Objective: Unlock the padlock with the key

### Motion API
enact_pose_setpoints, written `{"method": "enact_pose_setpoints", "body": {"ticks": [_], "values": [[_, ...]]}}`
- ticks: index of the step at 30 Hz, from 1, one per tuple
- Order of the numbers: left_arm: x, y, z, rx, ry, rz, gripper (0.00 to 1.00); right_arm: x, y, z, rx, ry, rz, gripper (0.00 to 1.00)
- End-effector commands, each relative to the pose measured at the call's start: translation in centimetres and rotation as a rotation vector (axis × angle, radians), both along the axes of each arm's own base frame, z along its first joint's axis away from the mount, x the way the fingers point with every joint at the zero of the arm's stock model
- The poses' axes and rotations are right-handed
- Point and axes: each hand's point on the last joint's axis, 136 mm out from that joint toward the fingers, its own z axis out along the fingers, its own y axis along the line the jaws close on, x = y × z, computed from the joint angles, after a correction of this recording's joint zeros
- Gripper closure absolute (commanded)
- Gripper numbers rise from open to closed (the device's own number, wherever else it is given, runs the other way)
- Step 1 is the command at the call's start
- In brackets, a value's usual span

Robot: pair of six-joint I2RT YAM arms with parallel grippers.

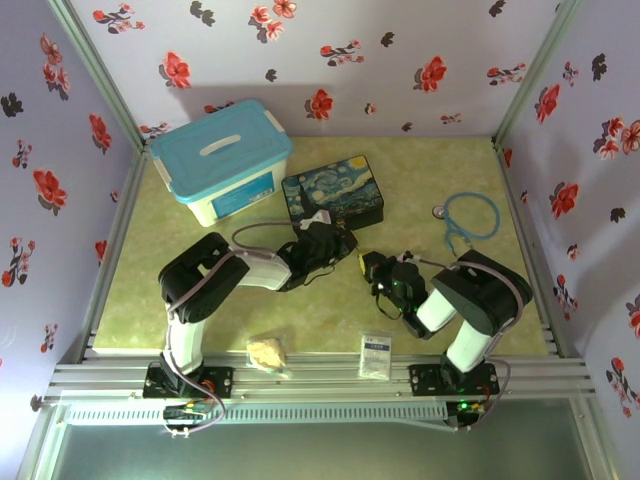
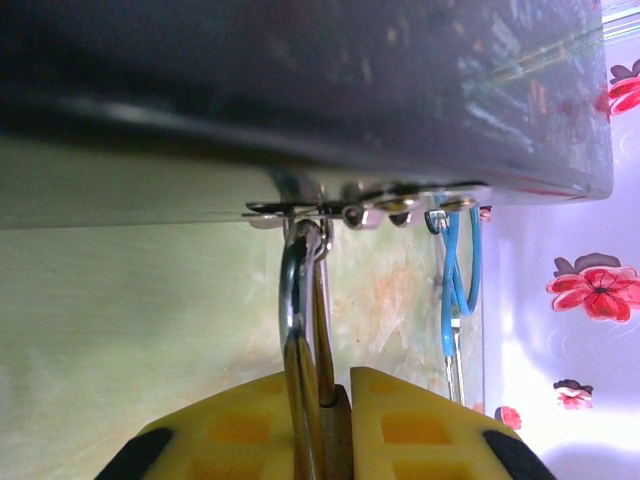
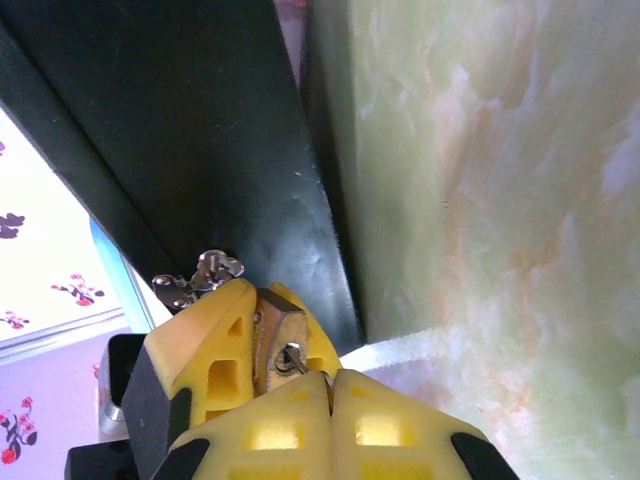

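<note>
My left jaws were closed on the small brass padlock, its body pinched between the yellow pads. Its thin silver shackle ran up through the metal hasp on the front of the dark-blue starry-night tin, which sat on the pale green marbled table. My right jaws were pressed narrow on the tiny dark-grey key. Only a short length of it showed, reaching from my pad tips to the keyhole face of the padlock. I could not tell how deep it sat.

I judged the turn to be the risky part. My hold on the key was very slight, so a twist could have spun the pads round it, or flicked it out onto the table. If it was not fully home, it would have bound in the keyhole or bent. If my wrist was off the keyhole's line, the key would have levered sideways.

The padlock could also have rolled in my left grip, since the shackle hung free in the hasp. Any pull would then have passed to the tin, which looked light enough to slide or tip towards me.
</note>
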Motion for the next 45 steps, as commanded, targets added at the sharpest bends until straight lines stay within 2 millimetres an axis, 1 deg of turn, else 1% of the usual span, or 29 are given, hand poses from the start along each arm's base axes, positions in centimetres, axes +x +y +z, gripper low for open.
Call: {"method": "enact_pose_setpoints", "body": {"ticks": [1, 3, 5, 8, 13, 14, 16, 17, 19, 21, 23, 27, 29, 30, 31, 34, 36, 42, 45], "values": [[-1.6, -3.2, 2.3, -0.112, 0.004, -0.083, 1.00, 1.2, 0.7, 1.8, 0.075, -0.036, -0.063, 1.00], [-1.7, -3.3, 2.1, -0.117, 0.011, -0.087, 1.00, 1.2, 0.9, 2.0, 0.079, -0.044, -0.076, 1.00], [-1.8, -3.3, 2.2, -0.116, 0.012, -0.091, 1.00, 1.5, 1.4, 2.8, 0.058, -0.084, -0.061, 1.00], [-2.0, -3.5, 2.5, -0.122, 0.011, -0.105, 1.00, 1.7, 1.7, 3.1, 0.036, -0.110, -0.049, 1.00], [-2.6, -3.4, 2.5, -0.091, 0.008, -0.138, 1.00, 2.3, 3.1, 3.4, -0.011, -0.155, 0.057, 1.00], [-2.7, -3.4, 2.4, -0.086, 0.013, -0.147, 1.00, 2.4, 3.6, 3.6, -0.019, -0.172, 0.090, 1.00], [-3.0, -3.6, 2.5, -0.078, 0.018, -0.174, 1.00, 2.4, 4.4, 3.4, -0.034, -0.169, 0.139, 1.00], [-3.2, -3.7, 2.6, -0.074, 0.018, -0.189, 1.00, 2.3, 4.6, 3.1, -0.047, -0.163, 0.155, 1.00], [-3.4, -4.1, 2.8, -0.066, 0.019, -0.220, 1.00, 2.2, 4.8, 3.1, -0.069, -0.178, 0.171, 1.00], [-3.5, -4.1, 2.8, -0.052, 0.017, -0.229, 1.00, 2.1, 4.5, 2.8, -0.093, -0.174, 0.165, 1.00], [-3.6, -4.1, 2.8, -0.060, 0.019, -0.233, 1.00, 2.2, 4.1, 3.2, -0.101, -0.200, 0.150, 1.00], [-3.7, -4.3, 3.0, -0.067, 0.018, -0.249, 1.00, 2.2, 4.4, 3.7, -0.096, -0.213, 0.153, 1.00], [-3.8, -4.3, 3.1, -0.037, 0.011, -0.262, 1.00, 2.3, 4.5, 3.7, -0.098, -0.202, 0.157, 1.00], [-3.9, -4.2, 3.1, -0.020, 0.006, -0.271, 1.00, 2.3, 4.6, 3.9, -0.085, -0.200, 0.164, 1.00], [-4.0, -4.2, 3.2, -0.013, 0.004, -0.278, 1.00, 2.4, 4.7, 4.6, -0.063, -0.215, 0.168, 1.00], [-4.4, -3.9, 2.8, 0.016, 0.005, -0.299, 1.00, 2.7, 4.8, 5.8, -0.027, -0.218, 0.189, 1.00], [-4.7, -3.9, 2.6, 0.035, 0.005, -0.325, 1.00, 2.6, 4.7, 5.7, -0.042, -0.197, 0.208, 1.00], [-5.4, -3.3, 2.7, 0.087, -0.013, -0.367, 1.00, 3.1, 2.7, 5.3, -0.022, -0.159, 0.194, 1.00], [-5.7, -3.9, 3.1, 0.015, 0.005, -0.376, 1.00, 3.4, 3.4, 5.5, 0.025, -0.161, 0.221, 1.00]]}}
